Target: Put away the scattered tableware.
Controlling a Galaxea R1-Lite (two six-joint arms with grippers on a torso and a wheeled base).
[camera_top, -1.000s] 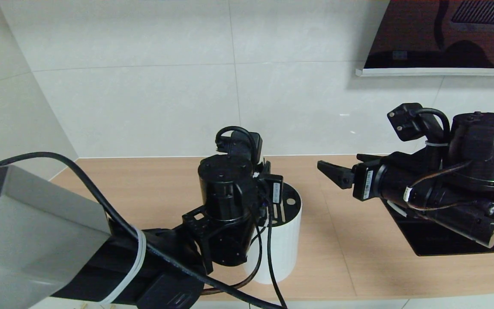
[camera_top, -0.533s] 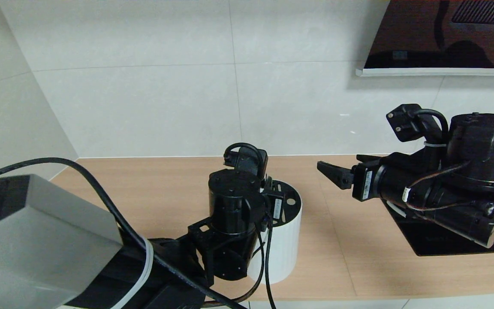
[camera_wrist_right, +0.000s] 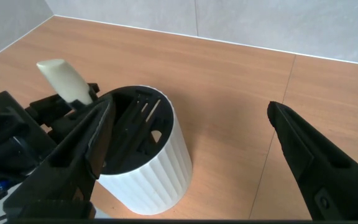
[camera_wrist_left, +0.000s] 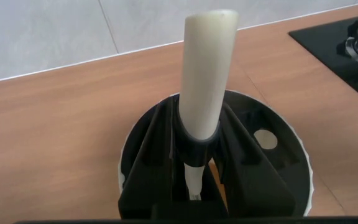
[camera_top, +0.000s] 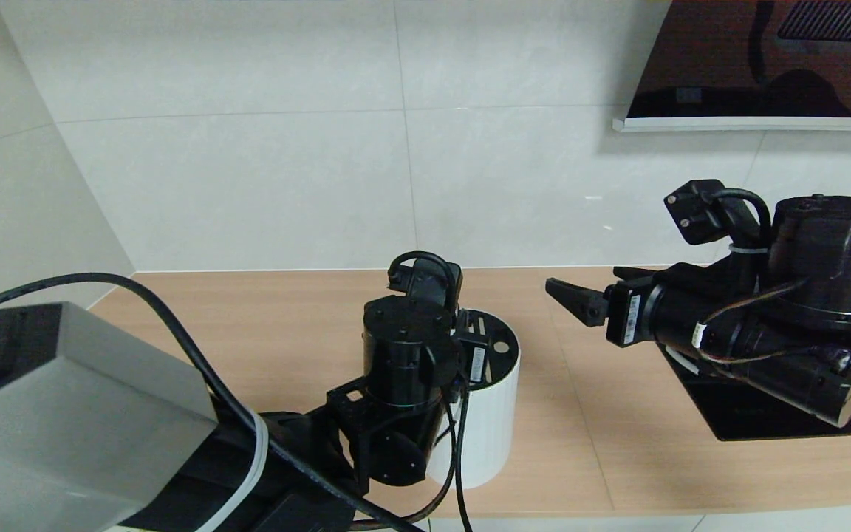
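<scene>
Lower and closer to the holder [camera_top: 496, 414] than a second ago, the left arm [camera_top: 407, 355] now sits right over the holder's open top in the head view, with almost no shift in the last half second. I judge the insertion nearly done, with release the step to come. The holder is a white ribbed cylinder standing on the pale wood-grain counter [camera_top: 263, 318]. The right gripper [camera_top: 580, 292] hovers off to its right with its fingers apart and nothing between them, above the edge of a glossy black cooktop [camera_top: 750, 414].

In the left wrist view, the left gripper [camera_wrist_left: 197, 146] has its black fingers clamped on a utensil [camera_wrist_left: 207, 68] with a smooth, rounded cream handle. The handle stands nearly upright, and its thin lower part goes down into a slot of the holder's matte black insert [camera_wrist_left: 284, 149]. What kind of utensil it is stays hidden. The insert is divided into narrow slots, with a round hole near its edge.

In the right wrist view, the cream handle pokes up beside the holder's rim, and the right fingers are spread wide to either side of the holder, well above it.
</scene>
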